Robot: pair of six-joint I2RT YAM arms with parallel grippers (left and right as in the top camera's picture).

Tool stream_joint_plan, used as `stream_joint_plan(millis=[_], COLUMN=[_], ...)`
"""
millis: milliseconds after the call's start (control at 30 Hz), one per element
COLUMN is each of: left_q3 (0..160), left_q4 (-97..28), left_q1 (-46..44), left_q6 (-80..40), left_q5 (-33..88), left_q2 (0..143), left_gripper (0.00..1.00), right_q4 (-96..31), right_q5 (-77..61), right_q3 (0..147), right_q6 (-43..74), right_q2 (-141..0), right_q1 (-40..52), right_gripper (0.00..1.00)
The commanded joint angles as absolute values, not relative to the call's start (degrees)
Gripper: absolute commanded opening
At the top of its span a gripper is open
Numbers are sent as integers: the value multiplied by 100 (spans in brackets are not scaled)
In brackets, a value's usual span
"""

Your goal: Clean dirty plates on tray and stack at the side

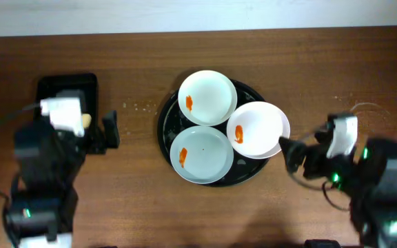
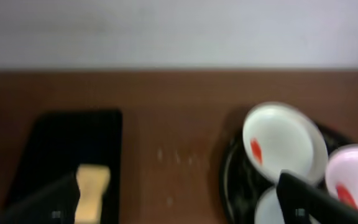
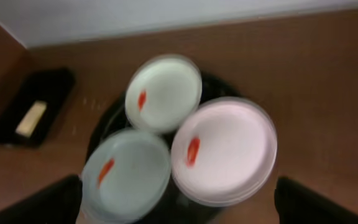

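Left fingers (image 2: 316,199): spread wide, holding nothing, above the tabletop (image 1: 136,193) with the small tray on one side and the round tray on the other.
Right fingers (image 3: 42,202): spread wide and empty, just right of the round tray, pointing towards the plates.
Nearest plate (image 1: 257,129): the right-hand one, closest to the right fingers; white, with an orange smear on its left side, and its right edge hangs over the tray's rim.
Back plate (image 1: 207,97): white, on the far part of the tray, with an orange smear left of centre.
Front plate (image 1: 202,154): white, on the near-left part of the tray, with an orange smear near its left edge.
Plates together: all three lie in a cluster with their edges meeting.
Round tray (image 1: 165,127): black, raised rim, in the middle of the tabletop, mostly covered by the plates.
Small tray (image 1: 54,84): black, rectangular, at the far left, well apart from the round tray.
Yellow block (image 2: 92,186): pale, lying inside the small tray.
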State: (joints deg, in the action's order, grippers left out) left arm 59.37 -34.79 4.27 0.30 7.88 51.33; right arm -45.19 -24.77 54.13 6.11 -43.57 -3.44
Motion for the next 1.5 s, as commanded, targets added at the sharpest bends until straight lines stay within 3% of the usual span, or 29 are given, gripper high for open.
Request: stream_joint_plan(millis=[0, 133, 333, 400, 467, 700, 767, 800, 833, 1067, 1167, 1233, 1400, 1467], left_q3=[6827, 6895, 6895, 6895, 6895, 6895, 6895, 6895, 6895, 6895, 6895, 6893, 6893, 6893], left_q4=[-3916, -4075, -4831, -4904, -4860, -4381, -4237, -4091, -3824, -3028, -2936, -2906, -2847, -2762], left_q1=[416, 416, 464, 622, 836, 1570, 1678, 1732, 1780, 1806, 1806, 1806, 1806, 1806], left_q6=[56, 45, -1575, -1575, -1476, -154, 45, 285, 609, 849, 963, 976, 1111, 1138], left_q5=[1247, 1977, -167, -287, -283, -279, -283, -285, -349, -410, -405, -390, -178, -89], left_q2=[5802, 6003, 6506, 6847, 7179, 8549, 8739, 8840, 8971, 9743, 10073, 10230, 10770, 11006], left_gripper=[99, 99, 99, 99, 99, 99, 91, 77, 51, 50, 63, 65, 64, 56], right_q4=[-5242, -5446, -5433, -5502, -5599, -5677, -5688, -5704, -5706, -5728, -5758, -5765, -5769, -5771], right_q5=[-2600, -3625, -4438, -4416, -4145, -3677, -3677, -3677, -3677, -3677, -3677, -3677, -3680, -3680], right_q3=[6792, 7498, 7533, 7533, 7533, 7533, 7533, 7533, 7533, 7533, 7533, 7533, 7533, 7533], right_q6=[648, 650, 648, 626, 626, 587, 587, 587, 587, 607, 607, 607, 609, 609], right_q2=[-5594, -6598, -7581, -7754, -7817, -7695, -7690, -7690, -7690, -7690, -7690, -7690, -7690, -7690], right_q1=[-373, -373, -370, -373, -373, -366, -366, -366, -366, -366, -366, -366, -366, -366], right_gripper=[99, 99, 99, 99, 91, 87, 86, 86, 85, 83, 84, 83, 82, 82])
